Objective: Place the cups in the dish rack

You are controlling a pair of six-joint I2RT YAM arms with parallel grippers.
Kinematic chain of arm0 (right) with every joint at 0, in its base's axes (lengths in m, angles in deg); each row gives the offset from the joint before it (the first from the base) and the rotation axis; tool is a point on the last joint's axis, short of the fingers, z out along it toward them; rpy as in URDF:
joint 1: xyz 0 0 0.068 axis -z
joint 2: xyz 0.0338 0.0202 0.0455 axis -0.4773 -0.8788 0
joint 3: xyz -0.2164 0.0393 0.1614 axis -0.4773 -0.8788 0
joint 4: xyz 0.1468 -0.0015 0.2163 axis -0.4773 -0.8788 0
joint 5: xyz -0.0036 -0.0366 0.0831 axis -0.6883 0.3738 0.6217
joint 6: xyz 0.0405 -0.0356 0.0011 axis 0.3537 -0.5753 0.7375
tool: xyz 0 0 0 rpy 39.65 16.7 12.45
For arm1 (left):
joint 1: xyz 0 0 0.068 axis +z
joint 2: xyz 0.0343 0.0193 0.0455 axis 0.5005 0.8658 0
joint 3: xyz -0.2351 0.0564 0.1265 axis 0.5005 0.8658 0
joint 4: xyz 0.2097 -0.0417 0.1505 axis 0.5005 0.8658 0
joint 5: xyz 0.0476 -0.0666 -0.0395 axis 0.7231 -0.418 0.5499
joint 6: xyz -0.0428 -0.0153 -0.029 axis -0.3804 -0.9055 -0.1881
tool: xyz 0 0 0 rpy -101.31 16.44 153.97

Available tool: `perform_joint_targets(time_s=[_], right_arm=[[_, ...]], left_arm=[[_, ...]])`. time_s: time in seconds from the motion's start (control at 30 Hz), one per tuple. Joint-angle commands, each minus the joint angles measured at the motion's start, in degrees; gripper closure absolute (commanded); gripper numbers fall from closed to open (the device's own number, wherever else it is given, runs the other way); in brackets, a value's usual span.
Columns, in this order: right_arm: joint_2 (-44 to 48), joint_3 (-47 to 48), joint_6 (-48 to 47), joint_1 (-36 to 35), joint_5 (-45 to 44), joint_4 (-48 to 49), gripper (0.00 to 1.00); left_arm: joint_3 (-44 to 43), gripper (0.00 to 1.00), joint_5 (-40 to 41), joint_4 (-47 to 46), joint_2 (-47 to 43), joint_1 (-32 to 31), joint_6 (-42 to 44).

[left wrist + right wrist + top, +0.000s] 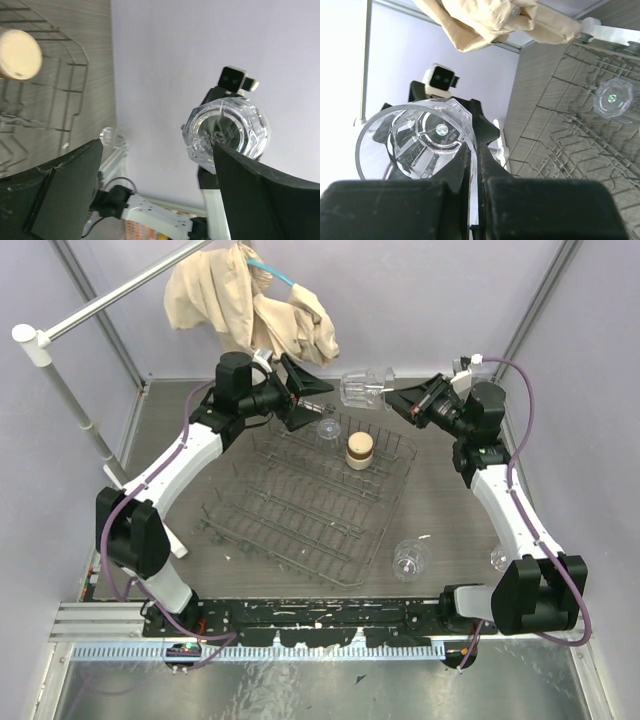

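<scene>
From the top external view, the clear faceted tumbler [362, 388] hangs in the air over the far edge of the large grey wire dish rack [300, 510], pinched at its mouth end by the right gripper [398, 400]. Its long axis lies level, running straight between the two arms, base toward the left gripper [322, 398], which sits just beside it with fingers spread. The left arm reaches far forward and bends in to the right, and the right arm mirrors it. A second clear tumbler [328, 430] and a tan-brown opaque cup [359, 448] stand in the rack, while a third clear tumbler [410, 558] sits on the table near its right corner.

The left wrist view shows the left gripper [157, 150] wide open, with the held tumbler's base [225, 130] just past its right finger, not yet between the two.

The right wrist view shows the right gripper [475, 182] closed on the tumbler's wall [415, 140] at the rim. Any handover seems to need the left gripper to advance along that axis.
</scene>
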Motion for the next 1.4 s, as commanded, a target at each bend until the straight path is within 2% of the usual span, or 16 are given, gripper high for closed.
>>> perform_joint_targets(time_s=[0.0,0.23,0.5,0.97,1.37], right_arm=[[0.5,-0.1,5.5,-1.2,1.2,9.8,0.99],[-0.9,-0.2,5.2,-1.5,0.8,10.5,0.99],[-3.3,0.5,5.8,-1.9,0.7,12.3,0.99],[-6.7,3.8,6.5,-5.6,-0.7,14.3,0.99],[-5.9,5.1,5.6,-5.8,-0.7,13.0,0.99]], left_arm=[[4.4,0.02,-3.1,-17.3,-2.3,0.2,-13.0],[7.3,0.02,-3.0,-26.7,-2.0,0.2,-21.3],[6.1,0.02,-3.0,-28.4,-1.2,-0.2,-24.2],[7.0,0.02,-2.2,-28.5,-0.2,-1.0,-24.8],[8.5,0.02,-1.7,-26.5,-0.6,-0.9,-23.1]])
